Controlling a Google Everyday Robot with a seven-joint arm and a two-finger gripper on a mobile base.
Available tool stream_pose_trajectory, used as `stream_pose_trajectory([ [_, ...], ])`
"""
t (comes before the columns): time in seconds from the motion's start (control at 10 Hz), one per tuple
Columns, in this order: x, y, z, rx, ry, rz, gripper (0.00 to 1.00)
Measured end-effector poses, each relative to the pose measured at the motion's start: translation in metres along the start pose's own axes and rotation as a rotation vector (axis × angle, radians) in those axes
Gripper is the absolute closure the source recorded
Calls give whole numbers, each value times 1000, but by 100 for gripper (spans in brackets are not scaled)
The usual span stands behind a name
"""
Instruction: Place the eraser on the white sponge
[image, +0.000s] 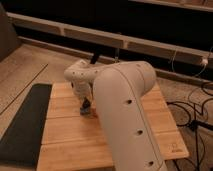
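Observation:
My white arm fills the middle of the camera view and reaches down to the wooden table (65, 140). The gripper (85, 106) hangs low over the table's middle, just below the arm's rounded wrist. A small dark block, seemingly the eraser (85, 104), sits at the gripper's tip; whether it is held cannot be told. Right under it lies a small greyish patch, probably the white sponge (88, 113), mostly hidden by the gripper and arm. A bit of red-orange (94, 113) shows beside it.
A long dark mat (24, 125) lies along the table's left side. Behind the arm a black object (95, 57) pokes up at the table's far edge. Cables (196, 112) trail on the floor to the right. A dark wall with ledges runs behind.

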Motion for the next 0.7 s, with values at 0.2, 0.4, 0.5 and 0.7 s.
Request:
stream_pose_trajectory([
  [0.2, -2, 6, -3, -18, -5, -9, 20],
  [0.4, -3, 12, -10, -37, -27, -17, 20],
  [0.5, -1, 16, -15, -45, -37, -27, 20],
  [0.7, 4, 17, -20, -40, -40, -38, 20],
])
